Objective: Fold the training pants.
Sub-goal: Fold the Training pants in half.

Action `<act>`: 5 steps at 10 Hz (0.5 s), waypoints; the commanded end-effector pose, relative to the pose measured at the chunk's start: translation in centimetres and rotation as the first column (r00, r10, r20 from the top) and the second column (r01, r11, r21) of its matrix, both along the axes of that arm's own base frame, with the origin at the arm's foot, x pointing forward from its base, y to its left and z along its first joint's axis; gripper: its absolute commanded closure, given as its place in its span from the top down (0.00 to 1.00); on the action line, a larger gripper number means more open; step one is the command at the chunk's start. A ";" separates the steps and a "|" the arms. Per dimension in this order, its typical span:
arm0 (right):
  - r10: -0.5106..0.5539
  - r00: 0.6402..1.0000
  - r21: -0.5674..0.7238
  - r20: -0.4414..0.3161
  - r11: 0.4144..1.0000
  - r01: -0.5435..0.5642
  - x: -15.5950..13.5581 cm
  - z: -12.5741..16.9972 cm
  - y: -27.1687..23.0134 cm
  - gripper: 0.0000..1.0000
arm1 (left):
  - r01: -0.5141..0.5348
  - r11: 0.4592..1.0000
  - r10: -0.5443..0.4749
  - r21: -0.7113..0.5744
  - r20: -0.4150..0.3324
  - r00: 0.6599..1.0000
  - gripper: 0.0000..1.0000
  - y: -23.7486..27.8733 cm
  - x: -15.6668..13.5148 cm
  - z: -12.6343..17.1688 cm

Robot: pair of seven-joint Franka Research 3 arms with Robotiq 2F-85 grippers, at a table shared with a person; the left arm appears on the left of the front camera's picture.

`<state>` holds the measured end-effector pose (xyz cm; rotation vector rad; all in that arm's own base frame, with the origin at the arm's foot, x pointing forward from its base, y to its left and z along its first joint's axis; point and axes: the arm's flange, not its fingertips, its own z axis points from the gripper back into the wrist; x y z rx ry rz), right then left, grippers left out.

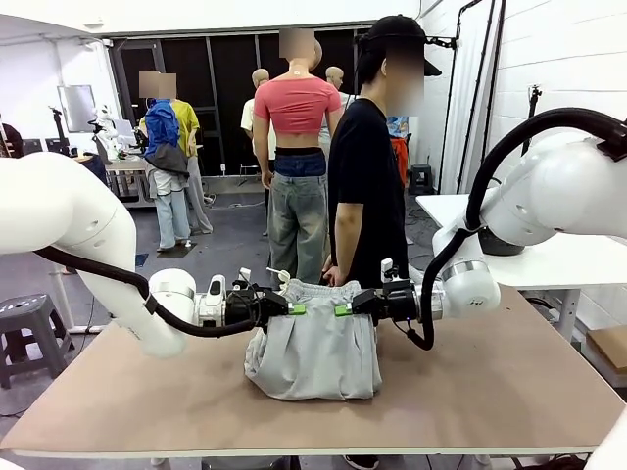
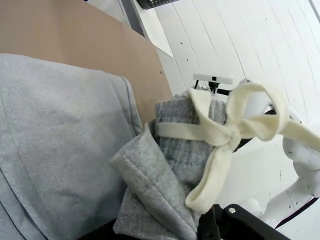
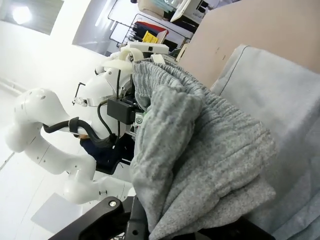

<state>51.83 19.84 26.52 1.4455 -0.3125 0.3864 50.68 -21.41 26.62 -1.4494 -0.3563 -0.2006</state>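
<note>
Training pants [image 1: 313, 348] hang waistband up, legs down; left claw [image 1: 292, 309], right claw [image 1: 345, 309] pinching waistband.

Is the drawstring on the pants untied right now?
No, the white drawstring sits knotted in a bow at the waistband of the training pants.

Even, bright indoor light throughout; white walls at the right of the front view nearly wash out. Wrist views bend at their edges, the nearest cloth soft and blurred.
</note>
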 end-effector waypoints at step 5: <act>-0.060 0.997 -0.029 -0.055 0.998 0.059 3.1 -0.7 -1.5 0.00 | -0.025 0.997 0.030 0.073 -0.060 0.998 0.00 1.7 2.0 0.0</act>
